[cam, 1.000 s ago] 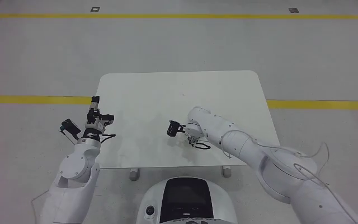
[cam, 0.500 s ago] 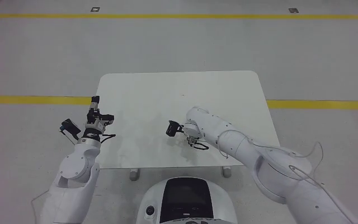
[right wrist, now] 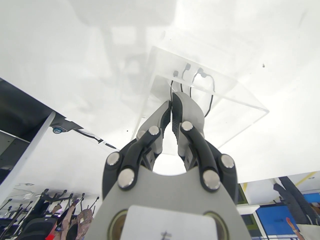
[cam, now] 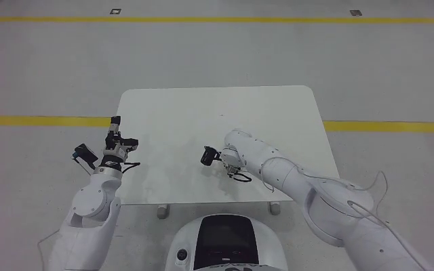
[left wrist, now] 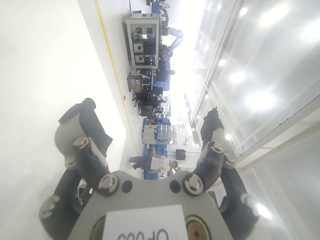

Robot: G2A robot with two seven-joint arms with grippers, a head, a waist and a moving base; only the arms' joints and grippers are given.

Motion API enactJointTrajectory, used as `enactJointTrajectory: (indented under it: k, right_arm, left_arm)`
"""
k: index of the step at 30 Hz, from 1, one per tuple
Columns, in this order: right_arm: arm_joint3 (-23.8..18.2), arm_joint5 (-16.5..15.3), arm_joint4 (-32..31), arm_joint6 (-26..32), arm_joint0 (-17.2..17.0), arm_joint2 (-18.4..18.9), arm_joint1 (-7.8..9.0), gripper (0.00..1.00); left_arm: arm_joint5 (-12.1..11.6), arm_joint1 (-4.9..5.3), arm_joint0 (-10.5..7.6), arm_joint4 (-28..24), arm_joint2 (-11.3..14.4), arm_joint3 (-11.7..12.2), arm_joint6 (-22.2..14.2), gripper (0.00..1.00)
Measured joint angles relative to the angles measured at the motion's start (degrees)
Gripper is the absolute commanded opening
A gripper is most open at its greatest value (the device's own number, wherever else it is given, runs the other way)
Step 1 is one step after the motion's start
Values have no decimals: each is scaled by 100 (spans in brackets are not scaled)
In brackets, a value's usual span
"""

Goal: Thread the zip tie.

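- Pinching a black zip tie (right wrist: 171, 88), the right gripper (right wrist: 171, 106) is closed narrow at the clear block (right wrist: 240, 111) on the table (cam: 203, 108)
- Its long axis is judged to run straight ahead into the block
- The left gripper (left wrist: 150, 111) is held wide, empty, well apart at the table's left edge
- The pinch is shown by the right wrist view, the arms' spacing by the top view

Pale floor (cam: 203, 61), 2 yellow lines (cam: 203, 19)

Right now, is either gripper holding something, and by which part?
The right gripper pinches a zip tie by its thin strap, at the clear block; left gripper open, empty.
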Motion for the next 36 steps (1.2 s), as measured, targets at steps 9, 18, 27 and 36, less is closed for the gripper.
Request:
enactJointTrajectory:
  k: [9, 18, 27, 36]
  right_arm:
    - [43, -1, 76, -8, 98, -1, -16, 0]
    - [-231, 0, 214, 44, 309, 1, 149, 0]
    - [-646, 0, 761, -45, 487, 170, 528, 0]
    - [-1096, 0, 1161, -64, 476, 505, 1009, 0]
  left_arm:
    - [0, 0, 0, 0, 0, 0, 0, 100]
    - [0, 0, 0, 0, 0, 0, 0, 100]
    - [0, 0, 0, 0, 0, 0, 0, 100]
    - [0, 0, 0, 0, 0, 0, 0, 100]
